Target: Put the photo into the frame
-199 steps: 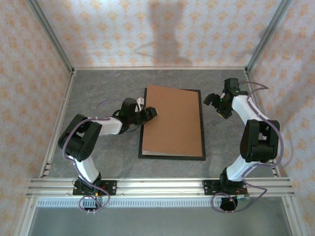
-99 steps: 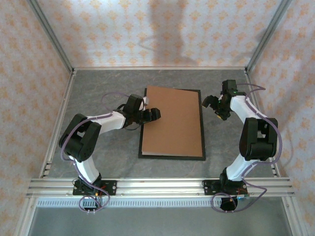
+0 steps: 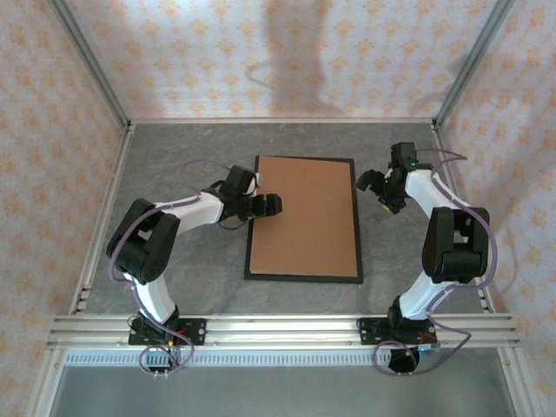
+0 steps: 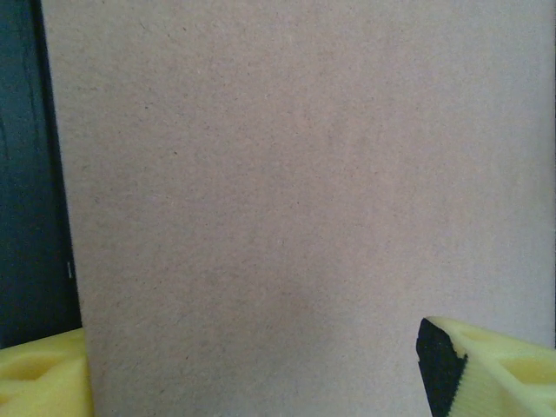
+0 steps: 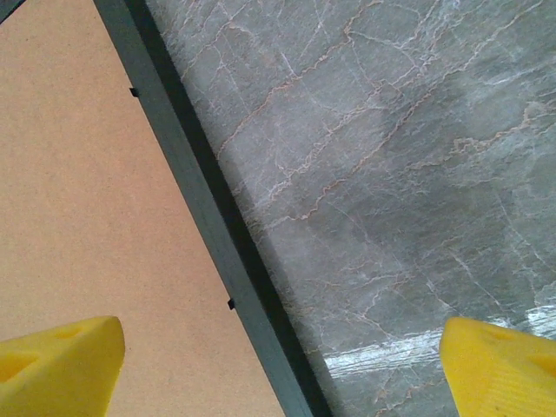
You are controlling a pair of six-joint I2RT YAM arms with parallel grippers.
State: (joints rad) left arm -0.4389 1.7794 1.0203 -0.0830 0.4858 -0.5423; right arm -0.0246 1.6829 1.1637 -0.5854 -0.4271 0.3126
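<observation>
The black frame (image 3: 304, 277) lies flat in the middle of the table. A brown backing board (image 3: 304, 213) rests squarely inside it and covers its whole opening. The photo is hidden. My left gripper (image 3: 268, 205) hovers over the board's left edge, and its yellow fingers (image 4: 486, 373) stand wide apart on either side of that edge. The frame's dark left rail (image 4: 26, 174) runs beside the board. My right gripper (image 3: 379, 186) is open just off the frame's upper right, straddling the right rail (image 5: 200, 200) from above without touching it.
The grey marble tabletop (image 5: 391, 174) surrounds the frame, with bare room on both sides and behind it. Patterned walls and metal posts (image 3: 104, 78) enclose the table. The aluminium rail (image 3: 278, 330) with the arm bases runs along the near edge.
The backing board was lifted and skewed in my left gripper. It now lies flat and square in the frame, and the left gripper has opened and shifted slightly. The right arm barely moved.
</observation>
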